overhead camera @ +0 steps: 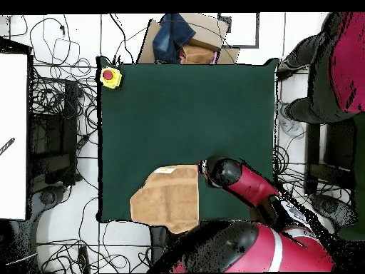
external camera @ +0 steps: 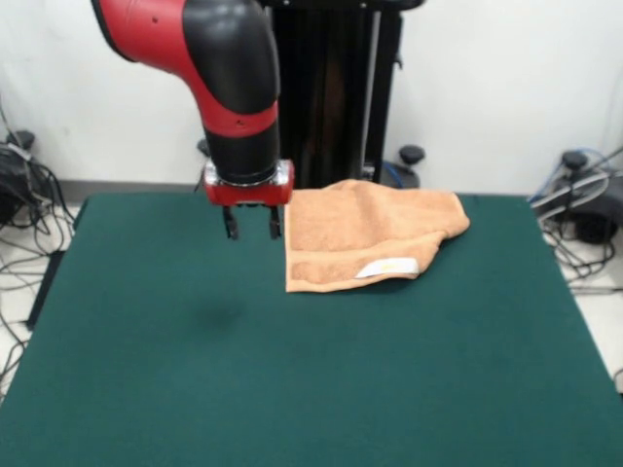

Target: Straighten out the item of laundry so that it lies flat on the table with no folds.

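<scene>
The peach-orange terry hand towel (external camera: 365, 233) lies on the far part of the bench (external camera: 292, 389), a large rectangular top under a dark green felt-like cover, close to the edge nearest the robot's pedestal. It is not flat: in the front view its right-hand side is gathered and doubled over, with a rounded, bunched corner at the upper right and a small white label (external camera: 387, 267) turned up near the front edge. The left edge runs straight and the front left corner is square. In the overhead view the towel (overhead camera: 168, 198) shows as a roughly square patch with one clipped corner, reaching to the bench's lower edge, and the pale label (overhead camera: 165, 170) sits at its top edge. The end effector (external camera: 251, 226) hangs just beside the towel's left edge in the front view, above the green cover and clear of the cloth; its two short dark fingers (external camera: 231, 224) point straight down with a gap between them, holding nothing. A faint shadow lies on the cover below it. The red and black arm (overhead camera: 246, 184) reaches in from the lower right of the overhead view. A yellow box with a red button (overhead camera: 110, 76) sits at a far corner of the bench, well apart from the towel. A person (overhead camera: 335, 64) shows at the overhead view's upper right edge, beside the bench.
</scene>
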`<state>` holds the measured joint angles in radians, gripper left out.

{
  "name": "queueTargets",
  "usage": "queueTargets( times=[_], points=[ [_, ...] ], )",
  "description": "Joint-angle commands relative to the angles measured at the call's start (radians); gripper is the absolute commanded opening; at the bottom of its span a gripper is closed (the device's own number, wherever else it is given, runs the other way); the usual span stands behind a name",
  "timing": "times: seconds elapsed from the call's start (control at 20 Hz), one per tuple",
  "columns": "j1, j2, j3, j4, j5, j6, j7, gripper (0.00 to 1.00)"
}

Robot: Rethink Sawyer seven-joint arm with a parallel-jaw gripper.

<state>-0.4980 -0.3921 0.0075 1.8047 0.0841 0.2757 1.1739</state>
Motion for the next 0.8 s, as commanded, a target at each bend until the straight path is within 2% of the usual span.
queueTargets(
  times=[0.05, 0.4, 0.55, 0.8],
  points=[
    [0.074, 0.021, 0.115, 0.048, 0.115, -0.066, 0.349, 1.00],
    [0.125, 0.103, 0.096, -0.006, 0.147, -0.116, 0.355, 1.00],
    [0.185, 0.117, 0.055, -0.010, 0.172, -0.104, 0.377, 1.00],
    [0.173, 0.139, 0.075, 0.003, 0.172, -0.122, 0.357, 1.00]
  ],
)
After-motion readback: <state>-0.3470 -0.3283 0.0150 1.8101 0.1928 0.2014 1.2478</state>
